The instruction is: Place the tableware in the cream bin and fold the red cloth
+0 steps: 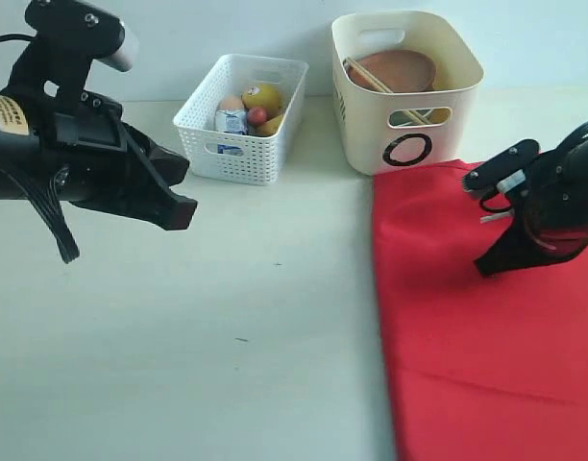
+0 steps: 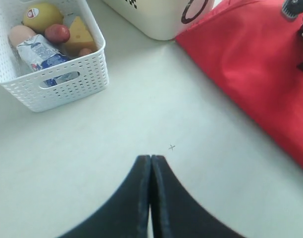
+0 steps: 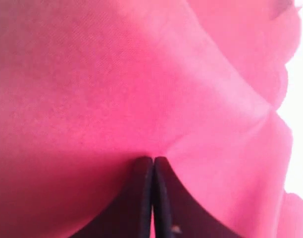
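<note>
The cream bin stands at the back and holds the round wooden plate and chopsticks; other tableware in it is hidden. The red cloth lies over the right side of the table. My right gripper points down onto it, shut, with creases of the cloth running together at the tips of the right gripper. My left gripper hovers over bare table at the left, shut on nothing, as the left gripper shows up close. The cream bin and red cloth lie beyond it.
A white lattice basket beside the cream bin holds a lemon, an egg and a milk carton. Pale tabletop stretches in front of the basket, left of the cloth.
</note>
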